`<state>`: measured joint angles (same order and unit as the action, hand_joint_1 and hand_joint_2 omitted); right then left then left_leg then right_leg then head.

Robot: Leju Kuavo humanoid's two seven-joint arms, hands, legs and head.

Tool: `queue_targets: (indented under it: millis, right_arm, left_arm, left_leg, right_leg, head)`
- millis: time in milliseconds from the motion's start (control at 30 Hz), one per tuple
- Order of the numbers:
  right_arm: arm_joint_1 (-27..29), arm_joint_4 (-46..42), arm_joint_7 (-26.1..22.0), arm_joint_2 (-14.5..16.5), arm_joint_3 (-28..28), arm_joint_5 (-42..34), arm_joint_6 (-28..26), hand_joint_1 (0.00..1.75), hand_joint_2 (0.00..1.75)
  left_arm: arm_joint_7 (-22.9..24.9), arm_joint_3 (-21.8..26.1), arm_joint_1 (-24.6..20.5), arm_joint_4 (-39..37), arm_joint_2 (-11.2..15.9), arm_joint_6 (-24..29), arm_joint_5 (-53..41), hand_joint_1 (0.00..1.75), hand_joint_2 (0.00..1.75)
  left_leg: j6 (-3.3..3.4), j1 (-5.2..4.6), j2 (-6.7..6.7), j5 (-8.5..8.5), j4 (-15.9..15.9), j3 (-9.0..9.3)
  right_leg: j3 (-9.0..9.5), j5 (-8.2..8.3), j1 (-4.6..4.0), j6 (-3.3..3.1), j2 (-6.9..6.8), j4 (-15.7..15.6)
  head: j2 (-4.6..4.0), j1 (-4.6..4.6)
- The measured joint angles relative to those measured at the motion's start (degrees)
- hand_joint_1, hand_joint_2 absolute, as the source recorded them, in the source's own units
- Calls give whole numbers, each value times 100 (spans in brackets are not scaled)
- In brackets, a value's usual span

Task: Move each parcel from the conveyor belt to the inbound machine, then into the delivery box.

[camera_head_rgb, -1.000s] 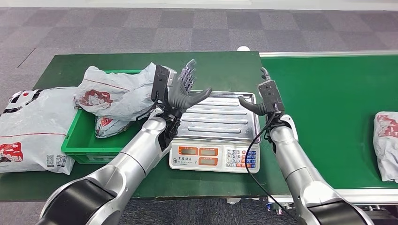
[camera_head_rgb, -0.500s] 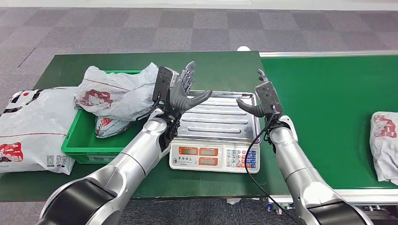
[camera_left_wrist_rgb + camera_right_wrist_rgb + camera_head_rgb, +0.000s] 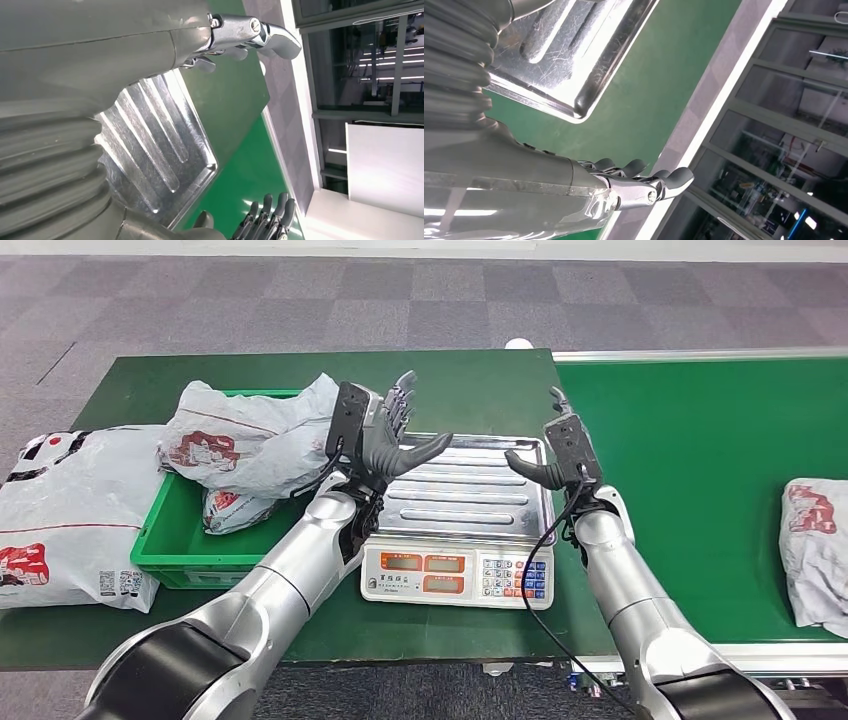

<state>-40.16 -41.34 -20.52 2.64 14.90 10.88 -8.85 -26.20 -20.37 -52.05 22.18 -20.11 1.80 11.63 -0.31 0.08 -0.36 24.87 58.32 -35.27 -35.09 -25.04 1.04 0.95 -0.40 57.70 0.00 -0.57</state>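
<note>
Both hands are hovering empty with fingers spread, the left hand (image 3: 385, 435) and the right hand (image 3: 556, 450) flanking the bare steel pan of the weighing scale (image 3: 465, 490). The next parcel (image 3: 815, 550) is lying on the conveyor belt (image 3: 690, 440), well off to the right hand's outer side. The right hand should probably be waiting until it is nearer, then reaching low and scooping under the soft bag rather than pinching its slack.

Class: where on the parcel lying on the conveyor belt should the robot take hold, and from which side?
Probably its near left edge, approached from above by the right hand: the parcel lies flat and soft on the conveyor belt, partly cut off by the picture's edge.
</note>
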Motion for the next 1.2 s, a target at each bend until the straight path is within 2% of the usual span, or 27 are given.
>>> queue_targets:
  millis: [333, 700, 1200]
  right_arm:
    - [-86, 114, 52, -2, 15, 23, -188, 0, 175]
    - [-66, 127, 48, -37, 14, -62, -205, 0, 175]
    - [-25, 126, 52, -54, 15, -75, -183, 0, 175]
  left_arm:
    - [166, -74, 1, -12, -37, 136, -256, 0, 175]
    - [202, -405, 1, -11, -54, 177, 8, 0, 175]
    - [190, -486, 1, -13, -55, 85, 148, 0, 175]
  left_leg:
    - [0, 0, 0, 0, 0, 0]
    - [0, 0, 1, 0, 0, 0]
    - [0, 0, 1, 0, 0, 0]
  right_leg:
    - [0, 0, 0, 0, 0, 0]
    - [-1, 0, 0, 0, 1, 0]
    - [-1, 0, 0, 0, 1, 0]
  head:
    - [0, 0]
    - [0, 0]
    - [0, 0]
